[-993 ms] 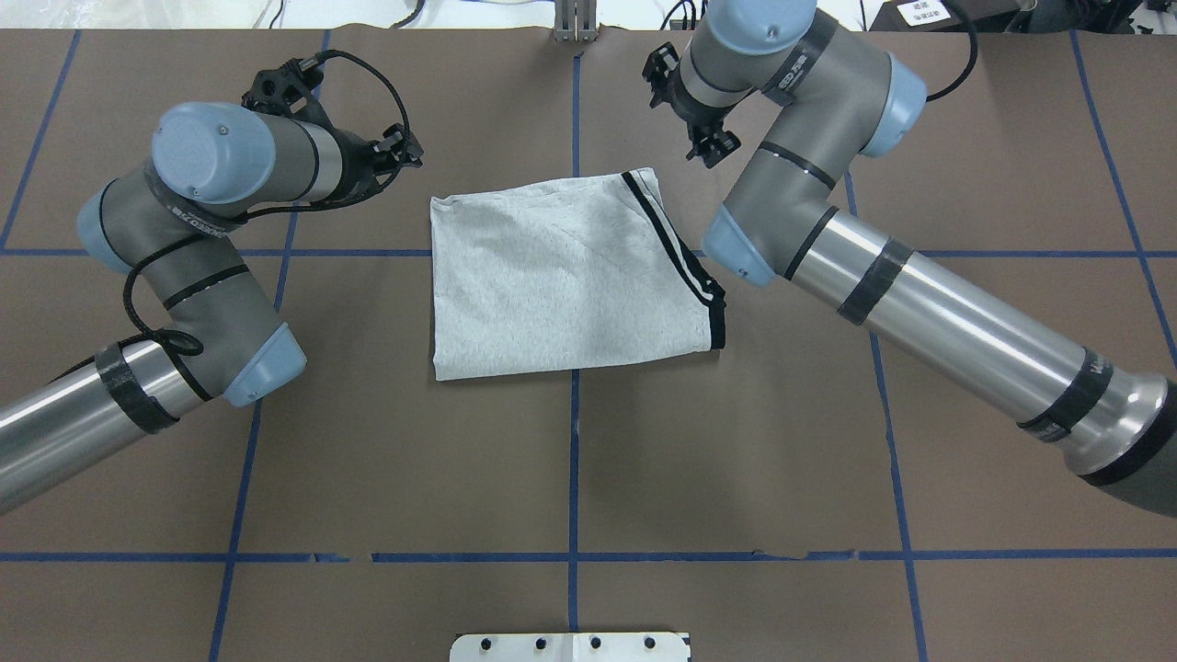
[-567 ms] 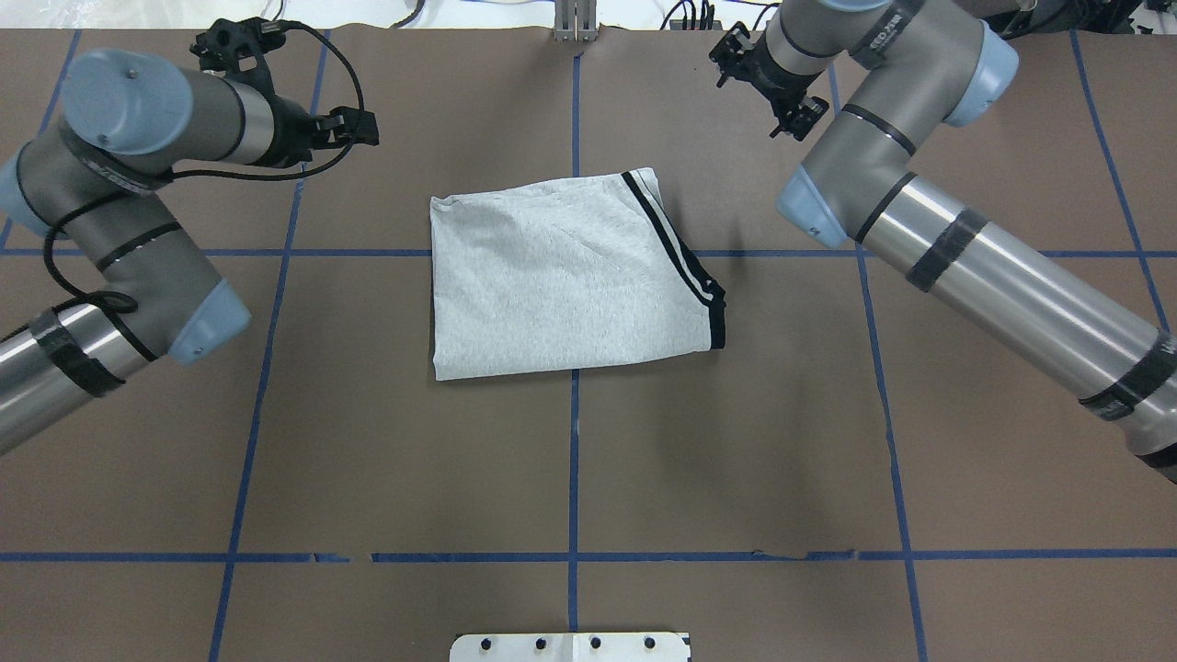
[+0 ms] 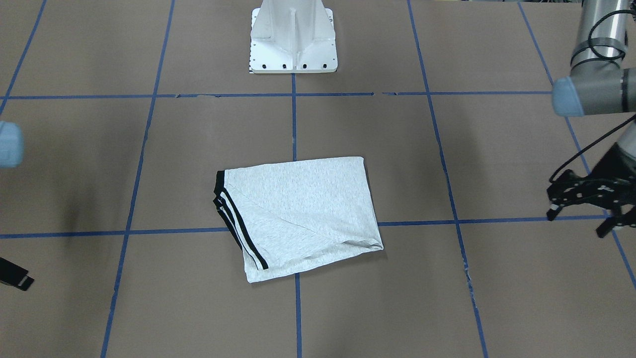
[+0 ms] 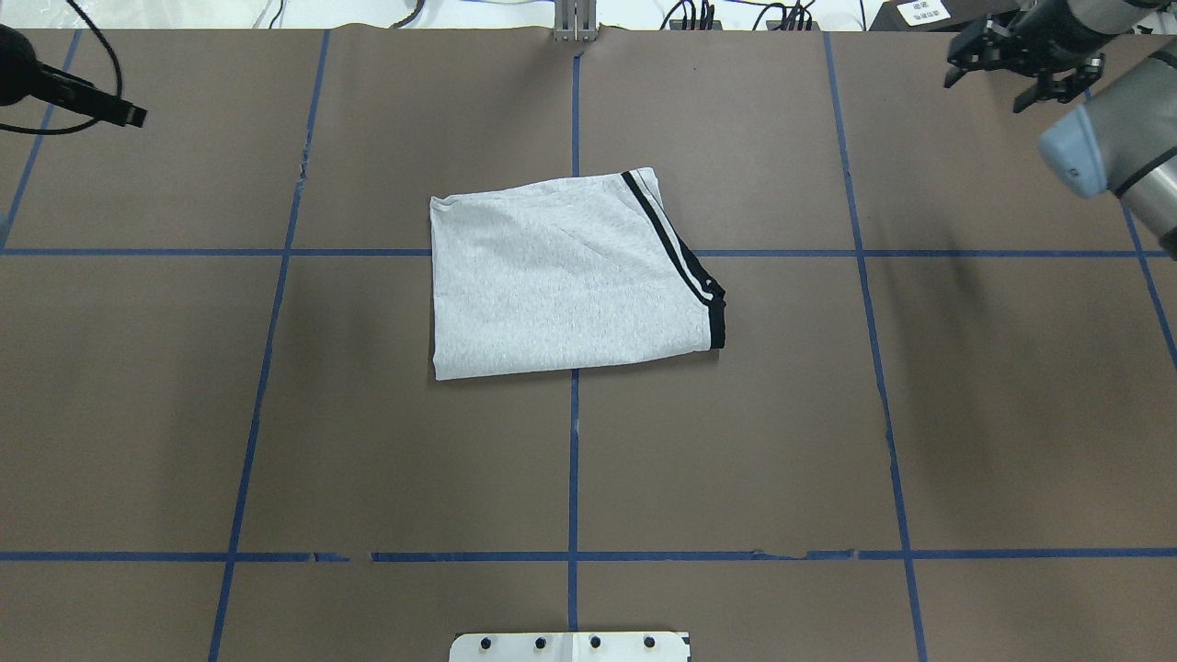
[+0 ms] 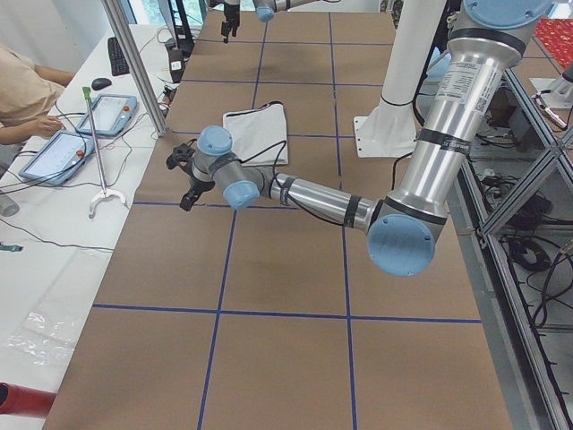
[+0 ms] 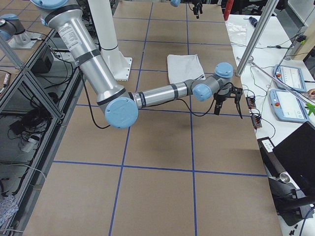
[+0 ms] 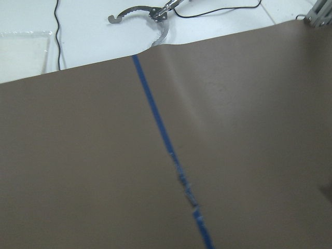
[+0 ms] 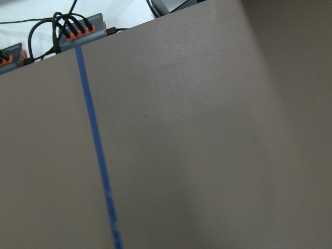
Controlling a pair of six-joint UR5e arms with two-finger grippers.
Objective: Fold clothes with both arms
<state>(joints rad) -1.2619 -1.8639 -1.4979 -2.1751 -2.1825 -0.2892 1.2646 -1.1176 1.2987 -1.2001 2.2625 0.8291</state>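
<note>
Shirt (image 4: 561,280) folded to a compact rectangle, centre frame on table (image 4: 368,460); task seemingly done. Left end effector (image 3: 579,223) and right end effector (image 4: 998,83) wide, empty, at frame edges.

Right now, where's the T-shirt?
Overhead view: the folded T-shirt lies centrally, straddling the centre blue tape line, striped edge toward the robot's right, ahead of the white pedestal.

This is a robotics lab. The wide worktop (image 4: 736,441) is covered with brown paper, and blue tape lines (image 4: 573,460) divide it into a grid. Two jointed robot arms (image 5: 313,199) reach over it, near a white pedestal (image 3: 293,37). White side tables carry control tablets (image 5: 109,114) and plugged cables (image 8: 72,26), beside a metal post (image 5: 137,67)
</note>
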